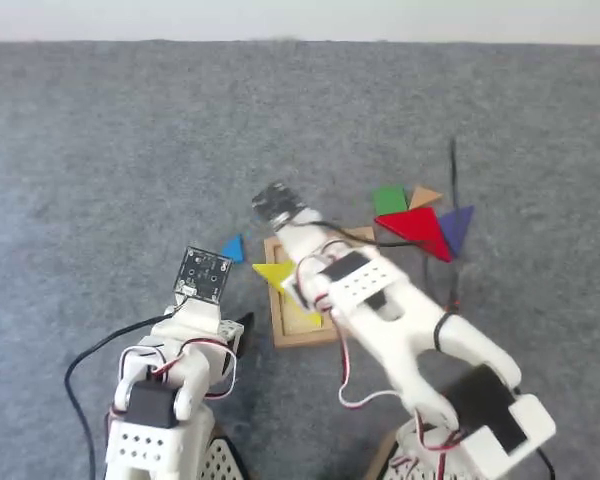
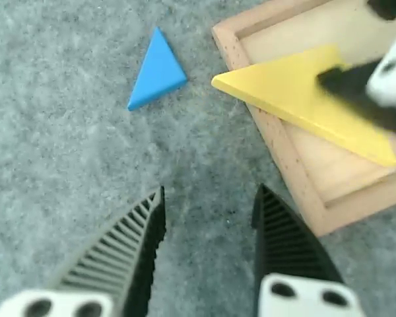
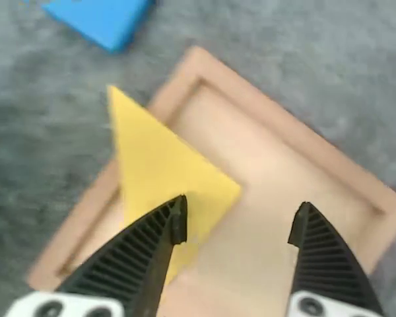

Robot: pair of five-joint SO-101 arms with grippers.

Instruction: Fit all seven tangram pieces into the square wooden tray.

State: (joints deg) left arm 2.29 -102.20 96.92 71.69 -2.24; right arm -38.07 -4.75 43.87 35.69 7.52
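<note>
Straddling tray (image 3: 270, 191) rim, yellow triangle (image 3: 158, 172) under gaping R gripper (image 3: 241, 211); L gripper (image 2: 209, 195) gaping too.

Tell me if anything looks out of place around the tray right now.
Yes: the yellow triangle sits askew. It rests across the rim of the wooden tray, with one corner sticking out over the grey mat instead of lying flat inside.

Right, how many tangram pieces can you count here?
6: blue triangle beside the tray, yellow triangle lying over its rim; green piece, orange triangle, red triangle, purple piece clustered beyond it. Another may hide under the right arm.
</note>
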